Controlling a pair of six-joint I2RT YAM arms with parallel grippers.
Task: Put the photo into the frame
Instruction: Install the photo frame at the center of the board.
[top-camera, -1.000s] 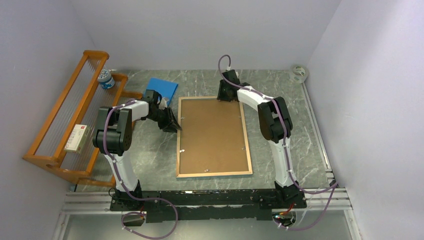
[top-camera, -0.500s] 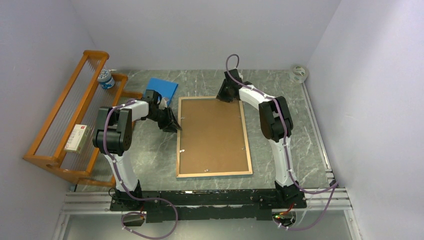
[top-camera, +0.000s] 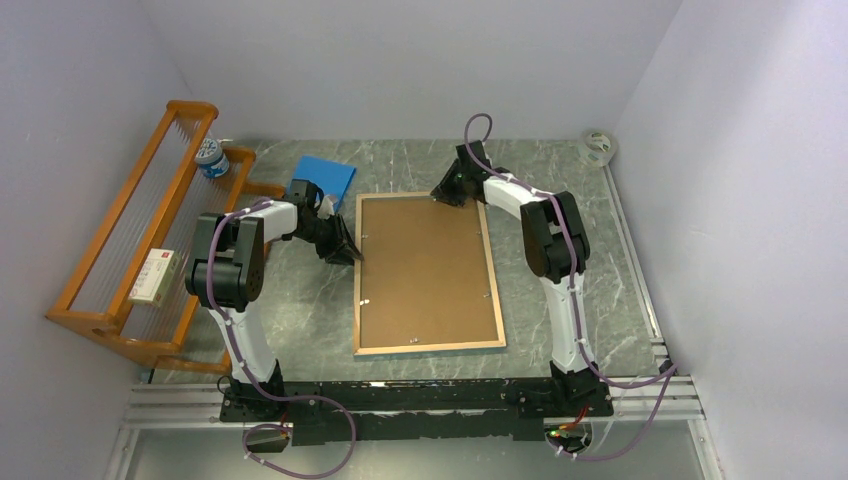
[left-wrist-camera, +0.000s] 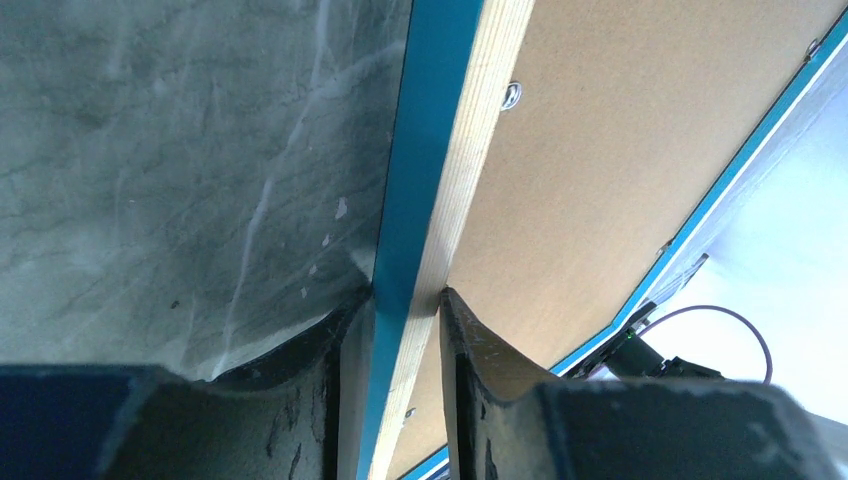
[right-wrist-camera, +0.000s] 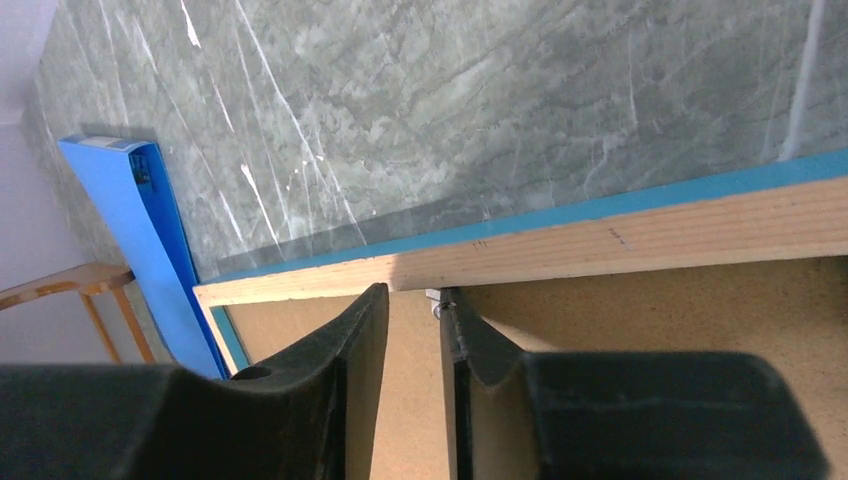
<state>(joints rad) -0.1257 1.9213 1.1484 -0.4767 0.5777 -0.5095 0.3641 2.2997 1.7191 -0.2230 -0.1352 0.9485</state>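
Two arms on the frame (top-camera: 430, 347); it lies face-down on the table (top-camera: 310, 310), light-wood back up, brown backing board (top-camera: 425, 270) seated inside the rails.

Left gripper (left-wrist-camera: 402, 296) is clamped across the left rail, one finger on the turquoise outer face, the other on the wood back; I read that as a brace against sliding.

Right gripper (right-wrist-camera: 412, 290) sits at the inner edge of the far rail, jaws drawn to a narrow slit; a small metal tab (right-wrist-camera: 436, 297) lies just beside one fingertip; can't tell whether it is pinched or only touched.

Photo is not in view in any camera; possibly already under the board, no way to confirm from these views.

Step in hand, my read: working the retaining tabs on the back; side tabs (left-wrist-camera: 512, 95) show along the long rails; opening or locking them, can't say.

Next move calls for: right fingertips square on that tab; short swivel in the plane of the board; light downward load only; firm left grip so the frame doesn't pivot; then on to the side tabs.

Blue pad (top-camera: 328, 178) lies near the frame's far left corner; orange rack (top-camera: 120, 230) well apart on the left; neither should interfere.
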